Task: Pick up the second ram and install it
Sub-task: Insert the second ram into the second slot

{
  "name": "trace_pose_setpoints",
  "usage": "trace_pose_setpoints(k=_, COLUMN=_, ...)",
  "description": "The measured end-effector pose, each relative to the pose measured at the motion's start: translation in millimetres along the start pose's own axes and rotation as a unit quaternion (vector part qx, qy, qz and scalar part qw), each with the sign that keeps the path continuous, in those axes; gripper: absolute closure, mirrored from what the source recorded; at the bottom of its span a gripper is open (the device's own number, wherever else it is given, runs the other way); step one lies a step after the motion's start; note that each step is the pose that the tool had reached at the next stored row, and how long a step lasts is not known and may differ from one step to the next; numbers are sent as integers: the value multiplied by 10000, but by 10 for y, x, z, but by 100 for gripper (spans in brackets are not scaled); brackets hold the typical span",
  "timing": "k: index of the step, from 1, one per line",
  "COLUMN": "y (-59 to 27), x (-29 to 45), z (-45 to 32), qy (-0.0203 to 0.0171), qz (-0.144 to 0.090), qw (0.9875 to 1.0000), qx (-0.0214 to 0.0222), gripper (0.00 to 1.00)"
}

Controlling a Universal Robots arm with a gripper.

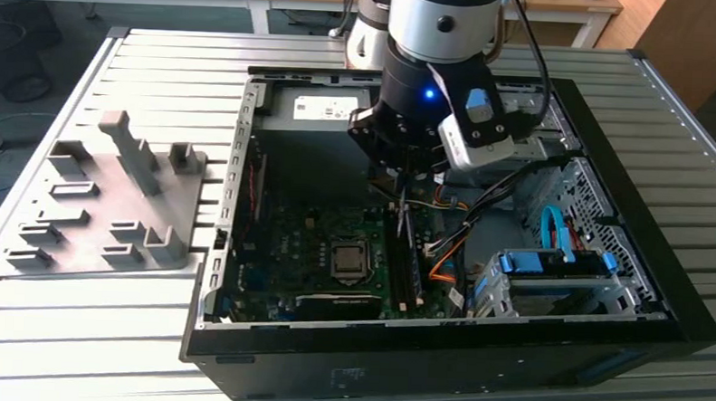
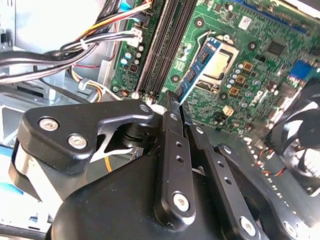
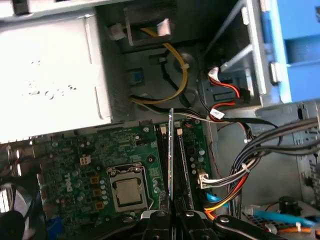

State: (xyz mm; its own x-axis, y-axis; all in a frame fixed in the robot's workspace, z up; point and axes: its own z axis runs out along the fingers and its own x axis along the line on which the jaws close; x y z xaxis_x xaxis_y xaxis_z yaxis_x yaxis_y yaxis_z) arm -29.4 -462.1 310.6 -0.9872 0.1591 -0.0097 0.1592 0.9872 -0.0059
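Observation:
My gripper point(image 1: 402, 177) is inside the open computer case point(image 1: 449, 345), shut on the second ram point(image 2: 199, 64), a thin blue stick with a small white label. The stick points down from the fingertips toward the green motherboard point(image 1: 320, 235). In the first wrist view the second ram point(image 3: 170, 155) shows edge-on, rising from my gripper point(image 3: 172, 214) and lined up along the long black memory slots point(image 3: 183, 160). In the second wrist view my gripper point(image 2: 176, 102) pinches one end of the stick beside the black memory slots point(image 2: 161, 47) and above the processor socket point(image 2: 216, 62). It stays above the board, apart from the slots.
A grey holder rack point(image 1: 116, 199) lies on the slatted table at the exterior view's left. Inside the case are the power supply point(image 1: 326, 108), bundled cables point(image 1: 453, 245) beside the slots, a blue drive cage point(image 1: 555, 263) and a fan point(image 2: 300, 135).

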Motion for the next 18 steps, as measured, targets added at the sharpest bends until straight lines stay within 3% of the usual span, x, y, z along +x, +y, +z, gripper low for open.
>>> trace_pose_setpoints(k=3, y=0, x=0, z=6, qy=-2, qz=-276, qw=9996, qx=-3, gripper=86)
trace_pose_setpoints(k=7, y=0, x=0, z=11, qy=-4, qz=-626, qw=9980, qx=-6, gripper=86)
trace_pose_setpoints(k=18, y=0, x=1, z=41, qy=-4, qz=-646, qw=9979, qx=-4, gripper=86)
